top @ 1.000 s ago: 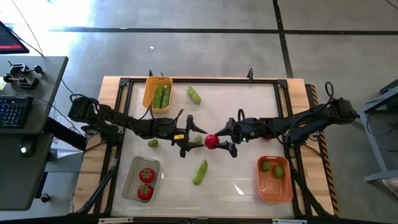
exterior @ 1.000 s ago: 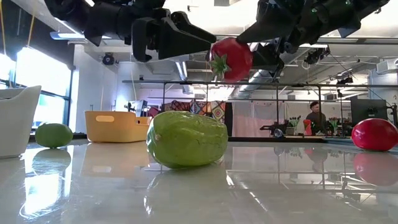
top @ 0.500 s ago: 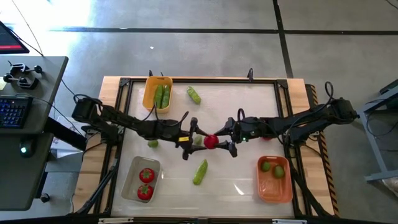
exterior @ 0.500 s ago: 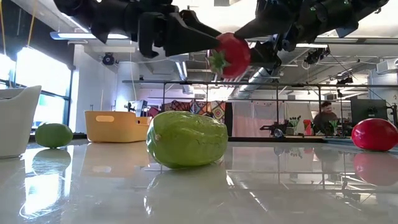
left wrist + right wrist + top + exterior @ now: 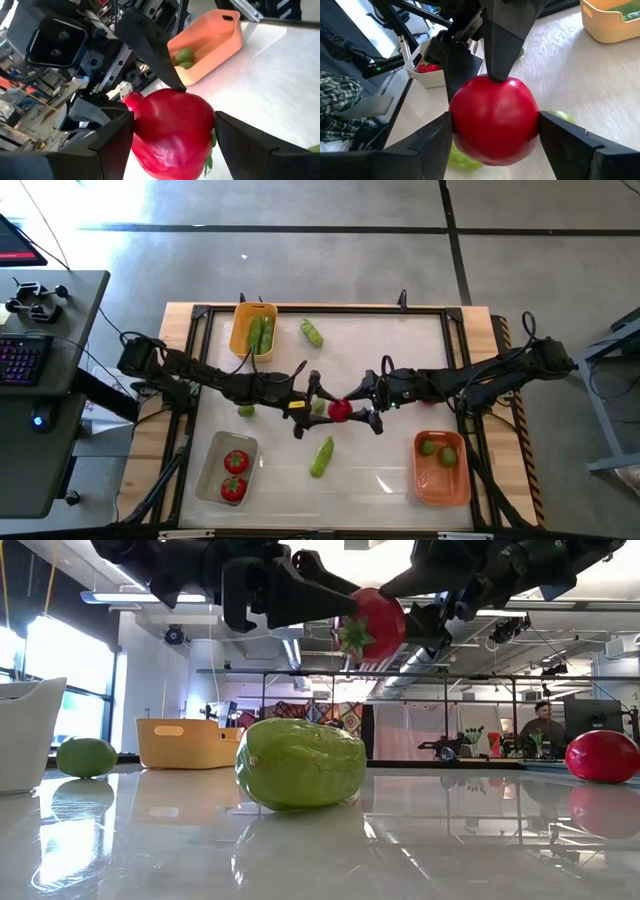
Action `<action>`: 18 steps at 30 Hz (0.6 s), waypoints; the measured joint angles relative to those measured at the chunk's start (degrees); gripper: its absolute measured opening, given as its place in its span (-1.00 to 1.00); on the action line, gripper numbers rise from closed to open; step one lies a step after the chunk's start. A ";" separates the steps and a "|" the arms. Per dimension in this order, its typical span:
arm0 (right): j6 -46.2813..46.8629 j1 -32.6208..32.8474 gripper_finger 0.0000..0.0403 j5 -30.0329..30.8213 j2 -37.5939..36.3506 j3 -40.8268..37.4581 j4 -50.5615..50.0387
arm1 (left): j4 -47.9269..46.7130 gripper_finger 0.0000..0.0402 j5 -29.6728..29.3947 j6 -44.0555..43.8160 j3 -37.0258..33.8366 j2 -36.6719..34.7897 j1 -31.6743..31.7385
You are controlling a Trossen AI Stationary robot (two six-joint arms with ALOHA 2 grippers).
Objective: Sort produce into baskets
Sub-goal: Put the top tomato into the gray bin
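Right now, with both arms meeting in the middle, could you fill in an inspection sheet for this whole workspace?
Surface: glossy white table in a wooden frame.
Job's things: yellow basket holds cucumbers; clear basket holds two tomatoes; orange basket holds two limes. Loose: lime, two cucumbers, a tomato near the table's right edge.
Clutter: nothing seen.
Claws: left claw and right claw both around one red tomato, held above the table.
Cables: black leads along both arms.
Surroundings: desk with keyboard; a person far behind.
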 joint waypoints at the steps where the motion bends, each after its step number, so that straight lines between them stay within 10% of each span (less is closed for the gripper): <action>1: 0.01 -0.01 0.32 -0.14 0.01 0.00 0.01 | -0.42 0.28 -0.38 0.85 0.01 0.00 -0.02; 18: 2.00 -0.24 0.32 -0.46 0.02 0.02 2.12 | -3.21 0.26 -3.99 2.46 0.00 0.06 -0.40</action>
